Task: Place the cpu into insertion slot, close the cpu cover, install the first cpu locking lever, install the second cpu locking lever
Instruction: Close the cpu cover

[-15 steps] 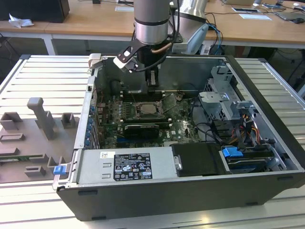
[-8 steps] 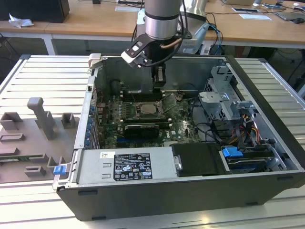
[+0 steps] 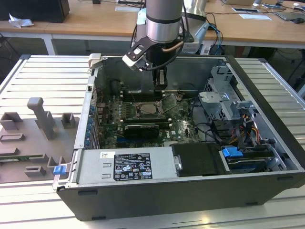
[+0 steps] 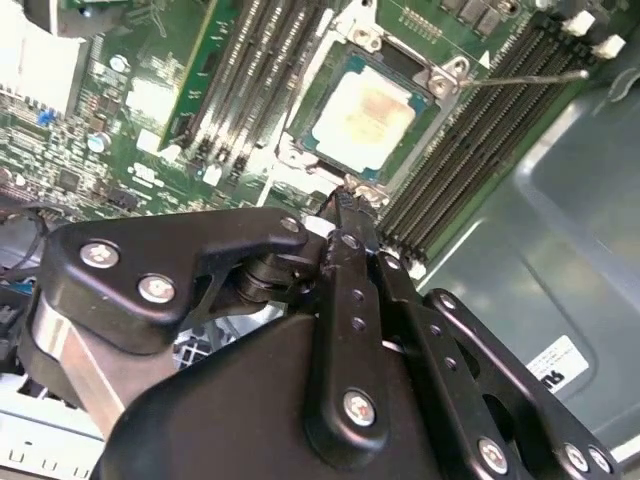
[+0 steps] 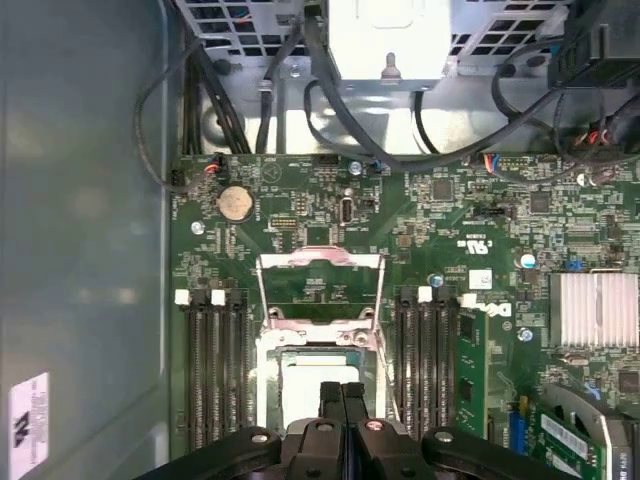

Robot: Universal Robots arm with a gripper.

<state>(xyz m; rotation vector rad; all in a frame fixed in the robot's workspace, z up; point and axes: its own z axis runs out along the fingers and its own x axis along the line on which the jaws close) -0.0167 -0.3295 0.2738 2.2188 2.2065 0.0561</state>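
Green circuit board (image 5: 300, 215), pale tan cpu (image 4: 372, 112) flat in metal-rimmed insertion slot (image 4: 437, 78)

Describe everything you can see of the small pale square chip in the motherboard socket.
The small, flat, square chip lies level in the dark, metal-rimmed square socket of the green circuit board, its edges parallel to the rim. Its upturned face is smooth, pale tan-beige, warmer toward the middle. The black pincer hangs shut by one edge; contact cannot be told.
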